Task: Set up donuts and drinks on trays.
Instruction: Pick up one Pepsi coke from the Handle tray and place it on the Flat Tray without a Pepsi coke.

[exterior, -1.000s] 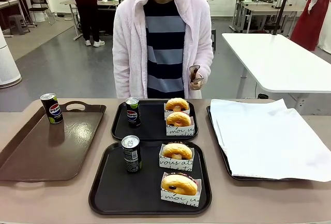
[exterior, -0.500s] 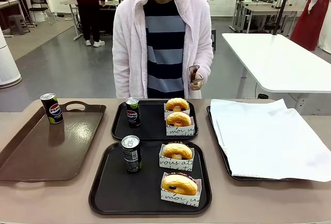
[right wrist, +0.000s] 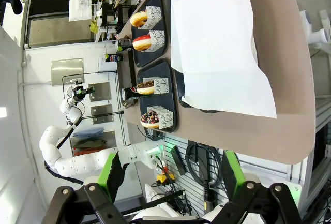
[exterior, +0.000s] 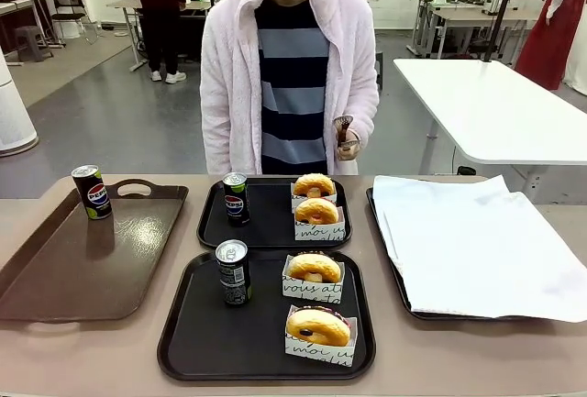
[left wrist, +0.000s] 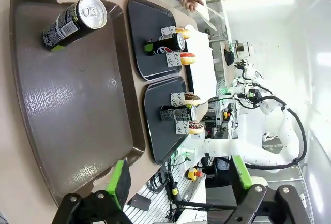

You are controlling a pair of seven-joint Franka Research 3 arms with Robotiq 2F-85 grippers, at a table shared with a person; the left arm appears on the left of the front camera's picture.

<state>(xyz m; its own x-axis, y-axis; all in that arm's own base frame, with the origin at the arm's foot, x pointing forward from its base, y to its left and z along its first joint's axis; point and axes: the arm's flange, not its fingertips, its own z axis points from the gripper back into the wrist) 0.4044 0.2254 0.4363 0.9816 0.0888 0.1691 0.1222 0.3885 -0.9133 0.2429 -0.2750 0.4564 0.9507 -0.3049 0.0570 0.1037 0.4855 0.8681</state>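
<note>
Nearest the robot's side, the near black square plastic tray (exterior: pixel 183 342) carries a slim dark soda can (exterior: pixel 233 272) and two glazed donuts in white paper boxes (exterior: pixel 313 276). Behind it, the far black tray (exterior: pixel 266 223) holds a Pepsi can (exterior: pixel 236 198) and two more boxed donuts (exterior: pixel 316 211). Another Pepsi can (exterior: pixel 91 192) stands on the brown handled tray (exterior: pixel 73 269). Above the table, the left gripper (left wrist: pixel 178 182) and right gripper (right wrist: pixel 170 175) hang with green pads spread wide, holding nothing. Beyond, the person's hand (exterior: pixel 348 147) grips tongs at waist height.
</note>
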